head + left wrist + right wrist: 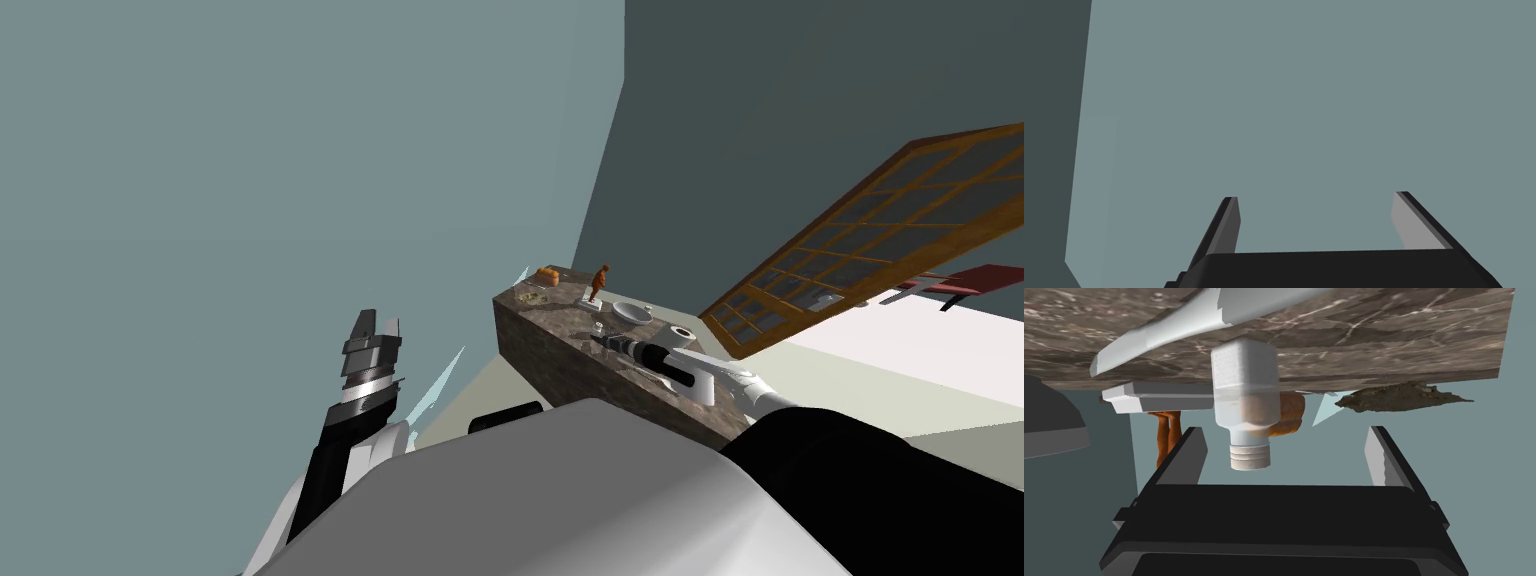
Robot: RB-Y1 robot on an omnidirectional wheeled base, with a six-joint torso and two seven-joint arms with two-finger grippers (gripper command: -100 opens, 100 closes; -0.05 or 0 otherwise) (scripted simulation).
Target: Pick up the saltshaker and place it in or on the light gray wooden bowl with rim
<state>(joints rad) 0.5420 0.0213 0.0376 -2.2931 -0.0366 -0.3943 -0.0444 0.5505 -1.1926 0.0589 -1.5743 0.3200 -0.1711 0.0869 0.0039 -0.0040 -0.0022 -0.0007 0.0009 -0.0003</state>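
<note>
1. Holding its two fingers wide apart with nothing between them gripped, our right end effector [1285, 429] sits low beside the marbled tabletop [1374, 333]. Our left end effector [1316, 196] is likewise open and empty, raised by the wall [250, 200] on the left.
2. The saltshaker [1244, 403] stands on the tabletop in the gap between the right fingers. It touches neither and sits far closer to one finger than the other.
3. We judge that off-centre line to be the main hazard. If we close now, the nearer finger meets the shaker first and could shove or tip it before the other arrives.
4. The fingertips look level with the narrow ribbed end only. A grip there may pinch too little, letting the clear, smooth-looking body swing or slip once we lift.
5. Pushing in deeper without re-centring could clip the shaker and knock it toward the orange figurine [599, 282], which stands just beyond it on the far side.
6. The bowl [632, 312] lies near the shaker, slightly right and farther along the tabletop. On so short a carry, a low lift could knock the shaker against the rim.
7. We can read no brand, label or writing. The shaker's white block shows only a field of small dots.
</note>
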